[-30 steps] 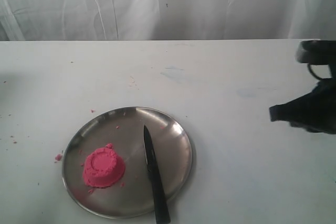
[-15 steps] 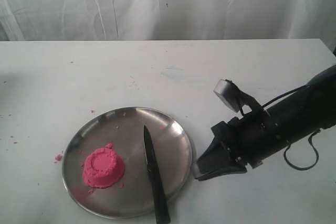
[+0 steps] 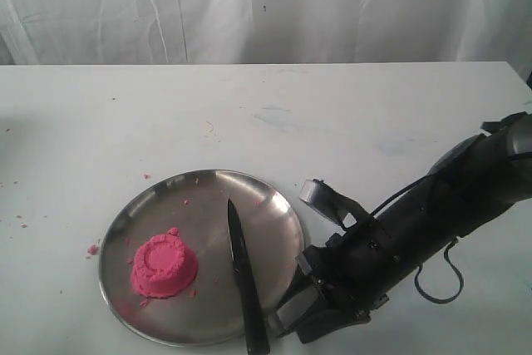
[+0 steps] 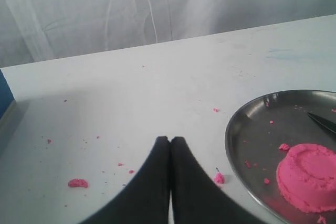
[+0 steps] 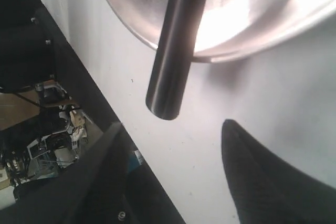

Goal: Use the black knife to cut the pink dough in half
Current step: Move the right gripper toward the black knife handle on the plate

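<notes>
1. The right gripper (image 5: pixel 173 145) is spread, its fingers just short of the butt of the black knife (image 3: pixel 244 280), seemingly not touching it yet.
2. The left gripper (image 4: pixel 170 145) is pressed together over the table (image 3: pixel 349 122).
3. The knife lies across the steel plate (image 3: pixel 274 205), handle overhanging the rim.
4. The pink dough (image 3: pixel 164 265), a whole dome, sits on the plate beside the blade.

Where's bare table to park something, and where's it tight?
Free: the table between the plate and the back curtain. Tight: near edge, where the right gripper closes on the black knife; pink dough fills the plate's left.
</notes>
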`<state>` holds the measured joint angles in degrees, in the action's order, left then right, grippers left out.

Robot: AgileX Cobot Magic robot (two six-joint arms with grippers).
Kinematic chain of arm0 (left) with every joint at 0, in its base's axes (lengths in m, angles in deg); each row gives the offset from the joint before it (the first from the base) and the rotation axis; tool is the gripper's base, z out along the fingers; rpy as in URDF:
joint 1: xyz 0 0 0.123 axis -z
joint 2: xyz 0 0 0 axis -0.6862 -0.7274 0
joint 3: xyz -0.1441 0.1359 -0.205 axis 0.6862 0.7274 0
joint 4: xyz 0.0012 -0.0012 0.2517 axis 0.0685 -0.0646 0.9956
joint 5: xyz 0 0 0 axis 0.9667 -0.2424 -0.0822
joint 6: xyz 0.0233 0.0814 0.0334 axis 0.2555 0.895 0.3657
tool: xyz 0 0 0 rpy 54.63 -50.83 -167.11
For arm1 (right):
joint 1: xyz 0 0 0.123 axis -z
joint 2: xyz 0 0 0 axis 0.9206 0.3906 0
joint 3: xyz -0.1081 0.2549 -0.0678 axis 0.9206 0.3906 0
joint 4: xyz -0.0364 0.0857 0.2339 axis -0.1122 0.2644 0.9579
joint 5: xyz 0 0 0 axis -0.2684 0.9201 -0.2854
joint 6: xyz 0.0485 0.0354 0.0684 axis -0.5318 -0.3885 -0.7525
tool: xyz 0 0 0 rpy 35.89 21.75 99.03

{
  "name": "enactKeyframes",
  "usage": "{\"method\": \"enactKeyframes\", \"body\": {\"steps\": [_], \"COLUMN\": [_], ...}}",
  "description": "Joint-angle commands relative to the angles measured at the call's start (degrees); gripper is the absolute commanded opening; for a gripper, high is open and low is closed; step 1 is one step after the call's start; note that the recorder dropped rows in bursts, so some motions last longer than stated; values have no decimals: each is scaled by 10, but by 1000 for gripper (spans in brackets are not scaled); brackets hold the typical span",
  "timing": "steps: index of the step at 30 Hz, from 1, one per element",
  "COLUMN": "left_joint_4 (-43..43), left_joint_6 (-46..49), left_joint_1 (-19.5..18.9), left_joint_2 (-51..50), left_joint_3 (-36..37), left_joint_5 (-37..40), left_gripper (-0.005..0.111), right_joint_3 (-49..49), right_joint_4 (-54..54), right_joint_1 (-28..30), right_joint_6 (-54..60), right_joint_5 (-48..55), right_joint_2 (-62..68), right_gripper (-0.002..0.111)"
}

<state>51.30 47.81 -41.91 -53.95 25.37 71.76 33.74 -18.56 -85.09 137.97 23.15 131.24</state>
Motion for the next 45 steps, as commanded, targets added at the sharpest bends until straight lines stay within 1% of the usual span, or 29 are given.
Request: {"method": "enactKeyframes", "body": {"steps": [1,6,14,21,29,32,35,38,40,45], "left_joint_4": [-6,-6,-6,-6,-6,-6,-6,-6,-6,-6], "left_joint_6": [-1,-4,-4,-4,-4,-4,-4,-14,-18,-18], "left_joint_1": [4,4,4,4,4,4,4,4,4,4], "left_joint_2": [2,2,2,2,2,2,2,2,2,2], "left_joint_3": [-4,-4,-4,-4,-4,-4,-4,-4,-4,-4], "left_joint_5": [3,7,7,7,7,7,7,7,7,7], "left_gripper": [0,0,0,0,0,0,0,0,0,0], "right_joint_3": [-9,-9,-12,-30,-30,-44,-68,-79,-79,-82], "right_joint_4": [-4,17,29,-13,-19,-53,-122,-175,-189,-183], "right_joint_1": [-9,-11,-48,-48,-48,-48,-48,-48,-48,-54], "right_joint_6": [2,2,2,-29,-35,-68,-121,-173,-182,-233], "right_joint_5": [-3,-7,-8,-7,-6,19,56,66,66,63], "right_joint_2": [7,9,23,23,23,23,20,4,-17,-88], "right_gripper": [51,51,51,51,51,51,51,51,51,51]}}
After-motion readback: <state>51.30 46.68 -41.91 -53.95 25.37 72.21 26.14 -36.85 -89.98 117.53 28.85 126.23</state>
